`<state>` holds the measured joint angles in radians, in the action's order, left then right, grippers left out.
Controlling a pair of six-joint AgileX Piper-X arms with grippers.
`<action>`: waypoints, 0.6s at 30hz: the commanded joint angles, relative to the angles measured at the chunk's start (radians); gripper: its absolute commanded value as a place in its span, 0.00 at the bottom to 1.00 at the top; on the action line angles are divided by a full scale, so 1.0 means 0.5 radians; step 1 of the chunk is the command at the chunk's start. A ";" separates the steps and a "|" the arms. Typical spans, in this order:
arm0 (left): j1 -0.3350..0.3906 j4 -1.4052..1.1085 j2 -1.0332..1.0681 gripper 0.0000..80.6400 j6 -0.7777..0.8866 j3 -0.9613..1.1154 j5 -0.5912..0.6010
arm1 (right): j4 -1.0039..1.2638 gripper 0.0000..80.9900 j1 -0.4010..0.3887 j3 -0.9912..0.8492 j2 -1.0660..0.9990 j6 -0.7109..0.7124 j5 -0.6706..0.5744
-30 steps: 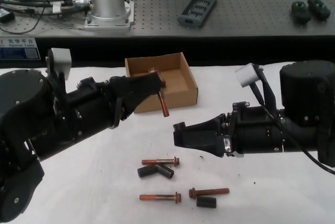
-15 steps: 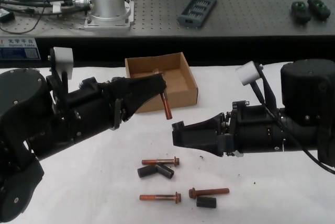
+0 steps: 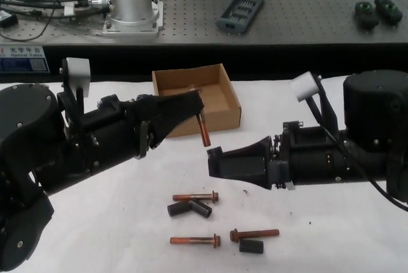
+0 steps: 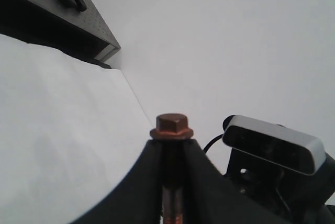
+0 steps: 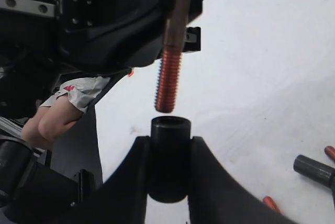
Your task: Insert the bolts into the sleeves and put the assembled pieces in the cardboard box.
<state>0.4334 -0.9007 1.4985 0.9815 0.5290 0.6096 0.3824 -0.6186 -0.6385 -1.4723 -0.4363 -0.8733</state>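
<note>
- While the left claw (image 3: 199, 103) is clamping a copper bolt (image 3: 204, 131) just under its head, the threaded end is hanging straight down below that claw.
- The right claw (image 5: 168, 148) is pinching a black sleeve (image 5: 168, 130) upright, its open mouth sitting just beneath the bolt tip (a small gap is showing).
- The cardboard box (image 3: 231, 94) is sitting just beyond the left claw.
- Spare bolts (image 3: 195, 196) and loose sleeves (image 3: 252, 246) are lying on the counter (image 3: 95, 222) below both claws.

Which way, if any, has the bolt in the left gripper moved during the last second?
Yes. Against the cardboard box in the high view, the bolt in the left gripper has shifted slightly rightward, toward the sleeve in the right gripper.
</note>
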 commanded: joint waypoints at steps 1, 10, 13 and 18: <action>0.002 -0.040 -0.016 0.01 0.022 0.013 0.016 | 0.090 0.09 -0.001 -0.017 0.002 -0.026 -0.030; 0.002 -0.040 -0.016 0.01 0.033 0.013 0.016 | 0.101 0.09 -0.001 -0.017 0.002 -0.042 -0.030; 0.002 -0.040 -0.016 0.01 0.094 0.013 0.012 | 0.096 0.09 -0.001 -0.017 -0.001 -0.038 -0.030; 0.014 -0.040 -0.016 0.01 0.113 0.013 0.012 | 0.086 0.09 -0.027 -0.017 -0.046 -0.038 -0.036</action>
<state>0.4316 -0.9031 1.4985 1.0213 0.5290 0.6029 0.4104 -0.6356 -0.6385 -1.4957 -0.4561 -0.8859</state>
